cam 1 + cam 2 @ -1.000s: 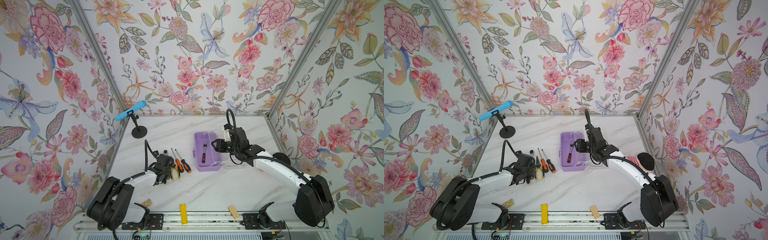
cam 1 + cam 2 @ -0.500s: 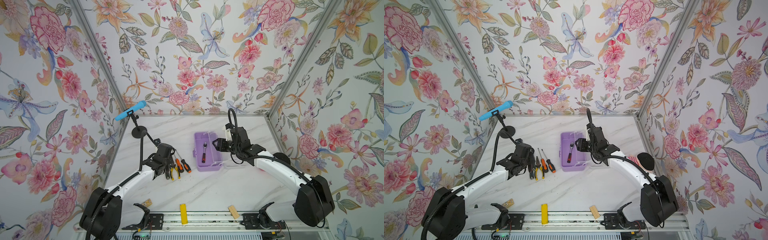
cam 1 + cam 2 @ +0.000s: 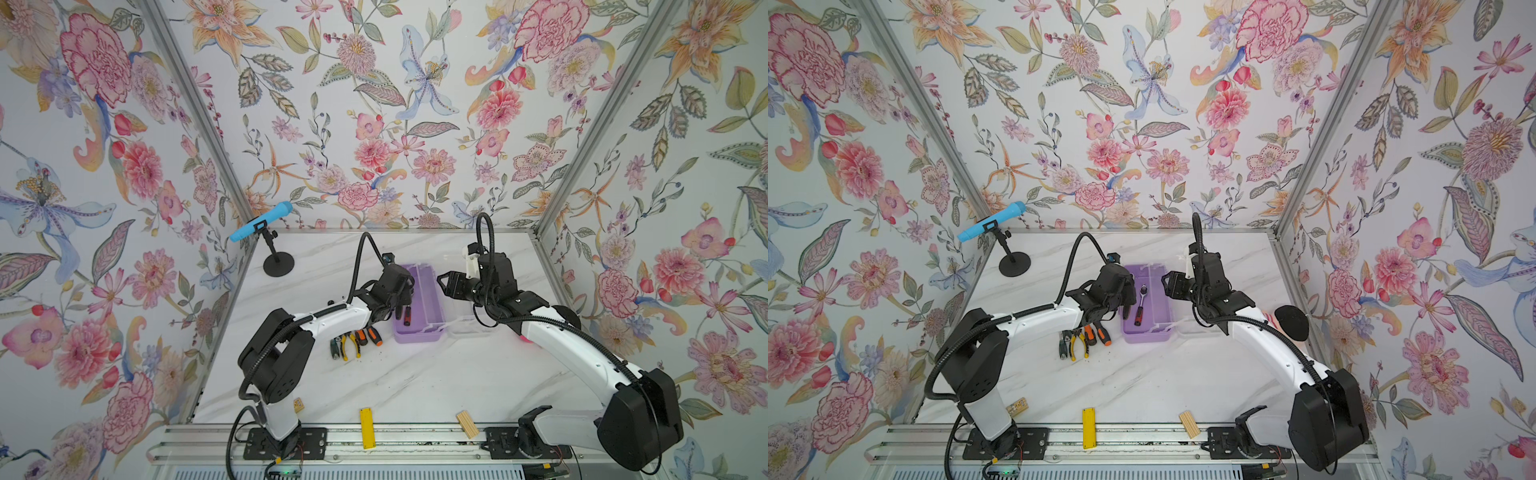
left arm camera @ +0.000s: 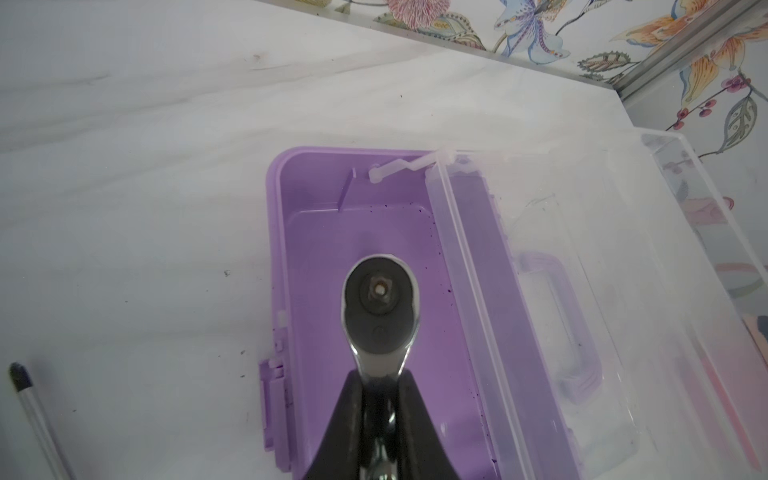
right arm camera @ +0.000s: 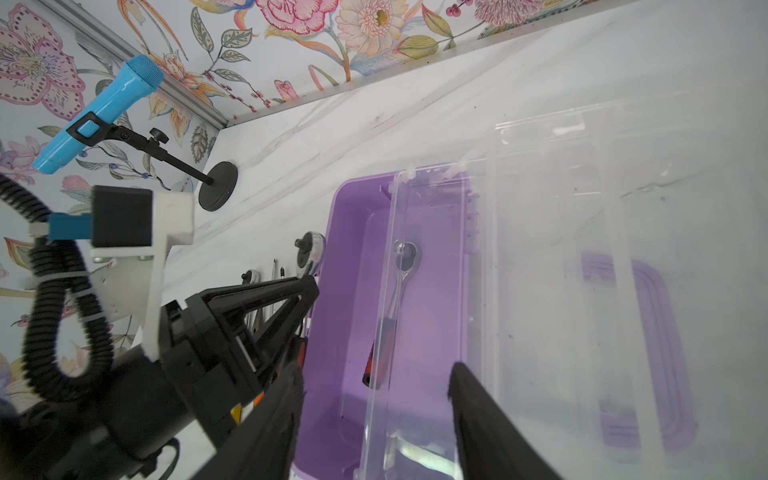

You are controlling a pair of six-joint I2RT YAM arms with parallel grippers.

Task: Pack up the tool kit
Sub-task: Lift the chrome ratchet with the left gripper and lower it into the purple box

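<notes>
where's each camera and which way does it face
Top view: high in front, looking down on the table; left arm, right arm.
Top view: alongside, same aim at the case; same arms.
Left wrist: above the case, looking down; left pincer gripping a ratchet.
Right wrist: beside the case, facing the left pincer across it; open right pincer.
Shared: the case.

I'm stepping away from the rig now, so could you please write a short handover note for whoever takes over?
Grippers: the left gripper is shut on a ratchet at the open lilac case. The right gripper is open by the clear lid, holding nothing.
Done: a second ratchet lies in the case.
Left: release the held ratchet, pack the pliers, screwdrivers and dark tool lying beside the case, then close the lid.
</notes>
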